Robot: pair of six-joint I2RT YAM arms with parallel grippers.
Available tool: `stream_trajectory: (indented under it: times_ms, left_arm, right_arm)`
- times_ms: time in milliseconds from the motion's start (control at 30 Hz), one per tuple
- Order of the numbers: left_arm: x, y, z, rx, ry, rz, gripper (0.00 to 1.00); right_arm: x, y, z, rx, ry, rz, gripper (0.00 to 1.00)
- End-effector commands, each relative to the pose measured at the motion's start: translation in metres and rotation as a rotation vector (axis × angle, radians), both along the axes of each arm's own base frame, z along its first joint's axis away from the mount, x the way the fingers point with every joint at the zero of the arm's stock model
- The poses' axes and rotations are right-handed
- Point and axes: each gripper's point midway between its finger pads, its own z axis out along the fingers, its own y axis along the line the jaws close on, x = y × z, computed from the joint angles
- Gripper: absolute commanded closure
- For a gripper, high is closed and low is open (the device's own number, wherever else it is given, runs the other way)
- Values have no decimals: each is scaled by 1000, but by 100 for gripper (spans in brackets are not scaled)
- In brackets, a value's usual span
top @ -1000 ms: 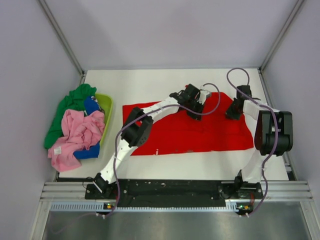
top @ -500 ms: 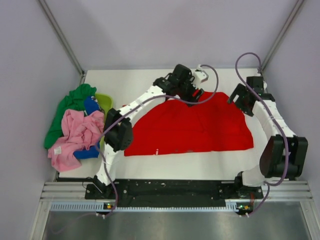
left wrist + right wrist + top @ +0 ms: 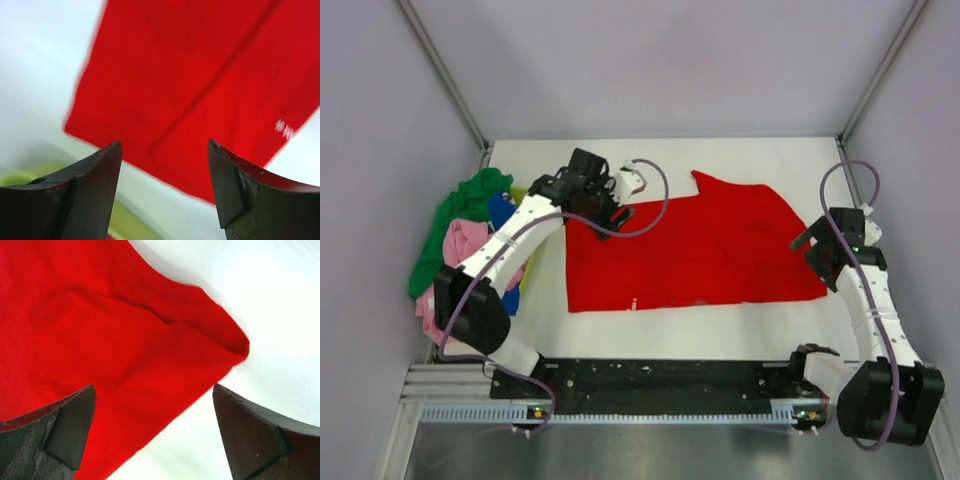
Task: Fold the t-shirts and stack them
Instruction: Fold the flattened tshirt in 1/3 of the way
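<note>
The red t-shirt (image 3: pixel 700 250) lies spread flat on the white table, its far edge rising to a point. My left gripper (image 3: pixel 613 210) hovers open over the shirt's far left corner, with nothing between its fingers; in the left wrist view the red cloth (image 3: pixel 200 75) lies below the left gripper (image 3: pixel 164 145). My right gripper (image 3: pixel 817 255) stands open and empty at the shirt's right edge, over the red corner (image 3: pixel 100 330) under the right gripper (image 3: pixel 154 390). Green (image 3: pixel 460 215), pink (image 3: pixel 470 270) and blue (image 3: pixel 505 210) t-shirts lie heaped at the left.
A lime-green basket (image 3: pixel 530 200) stands under the heap at the table's left edge, and its rim (image 3: pixel 15 177) shows in the left wrist view. Grey walls and metal frame posts close in the table at the back and sides.
Both grippers have opened and let go of the red shirt. The left arm swung left; the right arm drew back to the right.
</note>
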Motion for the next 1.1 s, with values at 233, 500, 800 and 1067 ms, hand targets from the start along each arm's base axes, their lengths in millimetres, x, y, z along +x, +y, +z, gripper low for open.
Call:
stream_trajectory:
  times_ms: [233, 500, 800, 1067]
  left_arm:
    - [-112, 120, -87, 214, 153, -41, 31]
    - [-150, 107, -126, 155, 330, -257, 33]
    - [-171, 89, -144, 98, 359, -326, 32]
    - [-155, 107, -194, 272, 372, -174, 41]
  right_arm:
    - [-45, 4, -49, 166, 90, -214, 24]
    - [-42, 0, -71, 163, 147, -239, 34]
    - [-44, -1, -104, 176, 245, -253, 49]
    - [-42, 8, -106, 227, 241, -201, 100]
